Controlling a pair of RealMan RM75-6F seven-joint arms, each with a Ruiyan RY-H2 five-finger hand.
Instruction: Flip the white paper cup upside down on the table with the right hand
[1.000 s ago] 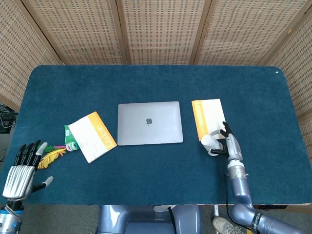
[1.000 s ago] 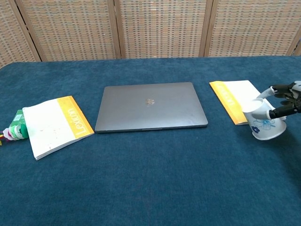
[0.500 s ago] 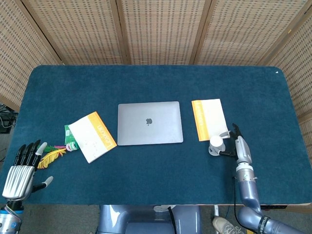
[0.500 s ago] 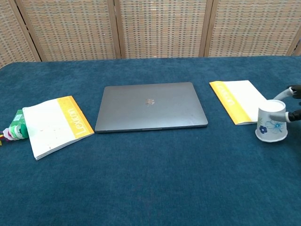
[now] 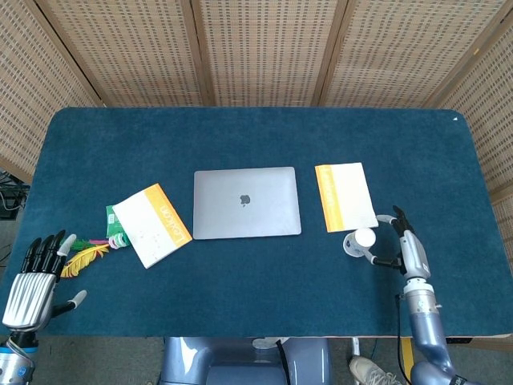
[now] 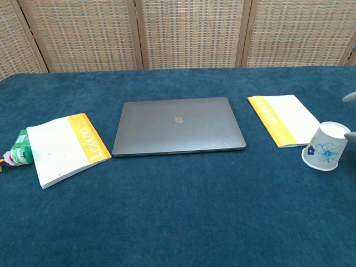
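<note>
While the blue table (image 5: 417, 144) takes up a little over half the head view, my concern sits at about 4 o'clock on it, just beside the near corner of the right-hand yellow-spined book (image 5: 345, 196). There the white paper cup (image 6: 326, 146) is mouth-down and standing flat on the table, so I judge the flip nearly done and the release the step in hand. My right hand (image 5: 407, 249) lies at the cup's 3 o'clock, fingers spread and curved around it; a fingertip (image 6: 350, 135) seems to touch the wall, though I cannot tell if any grip is left. To do this well I want the rim kept flat on the cloth and the fingers drawn straight off toward 3 o'clock without brushing the wall. The cup is a tapered white cone, wider at the rim, with a blue flower print. My left hand (image 5: 32, 281) rests open at 8 o'clock, empty.
</note>
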